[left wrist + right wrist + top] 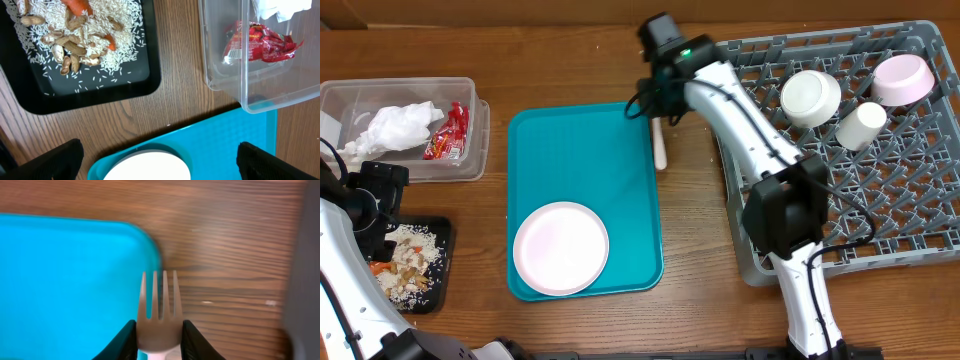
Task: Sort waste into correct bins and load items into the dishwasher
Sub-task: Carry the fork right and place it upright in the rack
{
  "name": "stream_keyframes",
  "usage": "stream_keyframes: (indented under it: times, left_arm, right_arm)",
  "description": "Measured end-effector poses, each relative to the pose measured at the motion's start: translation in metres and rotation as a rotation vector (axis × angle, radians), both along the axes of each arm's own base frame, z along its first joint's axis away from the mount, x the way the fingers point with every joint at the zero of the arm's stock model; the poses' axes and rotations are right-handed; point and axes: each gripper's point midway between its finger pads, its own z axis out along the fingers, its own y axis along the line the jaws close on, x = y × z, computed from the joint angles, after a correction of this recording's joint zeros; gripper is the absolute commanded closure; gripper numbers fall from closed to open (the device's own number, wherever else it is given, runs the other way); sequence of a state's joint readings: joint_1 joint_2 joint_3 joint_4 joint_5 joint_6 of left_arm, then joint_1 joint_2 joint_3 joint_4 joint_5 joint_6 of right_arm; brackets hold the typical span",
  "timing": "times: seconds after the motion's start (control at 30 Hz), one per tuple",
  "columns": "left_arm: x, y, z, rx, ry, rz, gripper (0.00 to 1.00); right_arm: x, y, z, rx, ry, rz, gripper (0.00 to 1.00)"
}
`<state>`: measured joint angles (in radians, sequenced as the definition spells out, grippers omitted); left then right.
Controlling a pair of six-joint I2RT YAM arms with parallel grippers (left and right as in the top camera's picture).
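The rack [900, 200] at the right holds a white bowl [810, 97], a pink bowl [903, 79] and a cup [861, 126], so part of the loading seems done. The teal tray [580, 160] in the middle carries only the plate [560, 248], which waits for its turn. The tub [460, 165] at the left contains napkins [395, 128] and a red wrapper [447, 135]. The black tray [130, 80] beside it contains rice [115, 30], peanuts [70, 50] and carrot [77, 6], so dry waste and food are separated. The left claw [160, 162] hangs wide open and empty near the black tray. The right claw [159, 328] reaches to the tray's far corner. Its fingers stand on both sides of the fork [159, 310], which is lifted above the worktop [690, 230]. They pinch it.
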<state>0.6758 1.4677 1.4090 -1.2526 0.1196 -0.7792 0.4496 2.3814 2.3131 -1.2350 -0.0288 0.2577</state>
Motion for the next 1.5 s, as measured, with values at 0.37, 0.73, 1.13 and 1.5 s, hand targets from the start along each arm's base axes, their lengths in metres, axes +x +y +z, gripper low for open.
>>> stream_keyframes:
  times: [0.37, 0.73, 1.13, 1.5]
  left_arm:
    - [0.000, 0.000, 0.000, 0.001, 0.000, 0.000, 0.00]
    - [0.000, 0.000, 0.000, 0.000, 0.000, 0.000, 0.00]
    - [0.000, 0.000, 0.000, 0.000, 0.000, 0.000, 0.00]
    - [0.000, 0.000, 0.000, 0.000, 0.000, 0.000, 0.00]
  right_arm:
    - [0.035, -0.164, 0.118, 0.095, -0.205, -0.153, 0.73]
    - [0.037, -0.182, 0.118, 0.124, -0.222, -0.082, 0.72]
    - [0.029, -0.173, 0.072, 0.111, -0.139, -0.039, 0.56]
    - [0.016, -0.128, 0.076, 0.228, -0.105, 0.056, 0.43]
